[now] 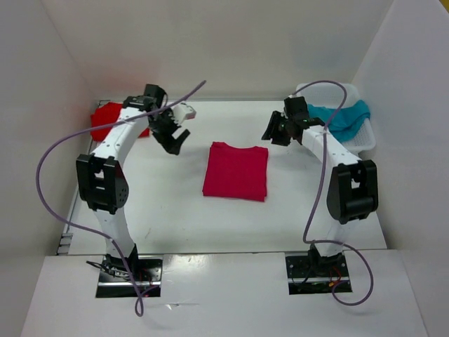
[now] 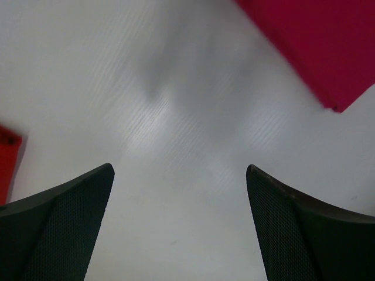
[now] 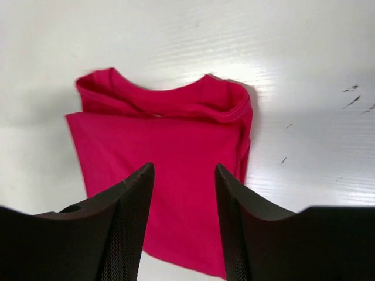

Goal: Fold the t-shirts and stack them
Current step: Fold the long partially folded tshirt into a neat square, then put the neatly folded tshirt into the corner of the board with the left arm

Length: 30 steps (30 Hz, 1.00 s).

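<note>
The left pincer (image 1: 172, 137) (image 2: 179, 175) is wide open; its two dark fingers (image 2: 70, 222) stand far apart and hold nothing; only the bare white table (image 1: 168, 210) shows in the gap; it hangs over the far left part of the table, not touching anything

The right pincer (image 1: 275, 131) (image 3: 183, 170) is open too, but less wide; there is a gap between its fingers (image 3: 126, 228) and nothing is in it; it hangs over the far right part of the table, near the basket (image 1: 366, 139)

The pink shirt (image 1: 236, 170) (image 2: 316, 47) (image 3: 164, 134) lies in the middle of the table, between the two pincers; it is folded into a neat block with its neck hole toward the far edge; no pincer touches it

The red shirt (image 1: 109, 118) (image 2: 6, 158) lies in the far left corner of the table, behind the left arm; I cannot tell if it is folded, since the arm hides part of it

The blue shirt (image 1: 344, 116) lies bunched up in the white basket in the far right corner; part of it hangs over the rim
</note>
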Available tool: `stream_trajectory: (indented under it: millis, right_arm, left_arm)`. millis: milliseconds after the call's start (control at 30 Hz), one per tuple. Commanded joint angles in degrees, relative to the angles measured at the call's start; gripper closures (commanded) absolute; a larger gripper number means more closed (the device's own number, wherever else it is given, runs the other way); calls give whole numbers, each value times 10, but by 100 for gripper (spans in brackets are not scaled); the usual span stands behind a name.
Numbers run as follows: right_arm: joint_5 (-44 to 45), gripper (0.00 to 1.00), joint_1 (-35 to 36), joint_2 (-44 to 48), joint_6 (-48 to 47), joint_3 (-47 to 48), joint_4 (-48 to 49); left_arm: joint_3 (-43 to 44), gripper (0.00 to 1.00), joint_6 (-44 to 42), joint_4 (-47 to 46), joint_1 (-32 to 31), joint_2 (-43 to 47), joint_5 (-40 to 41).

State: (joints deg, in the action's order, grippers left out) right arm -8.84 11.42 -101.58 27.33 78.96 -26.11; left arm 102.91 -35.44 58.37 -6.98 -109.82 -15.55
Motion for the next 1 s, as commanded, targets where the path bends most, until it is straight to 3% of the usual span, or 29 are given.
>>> stream_trajectory:
  millis: [0,167,333,500,833,967]
  right_arm:
    - [28,48,5,51,-8,6,-27]
    - [39,45,5,81,11,-28,-47]
    - [51,45,11,111,33,-52,-52]
    - [68,45,18,133,52,-52,-63]
    - [97,45,18,167,64,-23,-91]
    - [109,45,18,180,64,-17,-103]
  left_arm:
    - [-4,0,75,-62,-73,1,-79]
    - [-25,0,217,-140,-99,-58,-151]
    - [-53,0,298,-200,-109,-100,-162]
    - [-65,0,334,-235,-138,-133,-136]
    - [-54,0,358,-215,-187,-211,-109]
    - [-60,4,371,-221,-187,-239,-163]
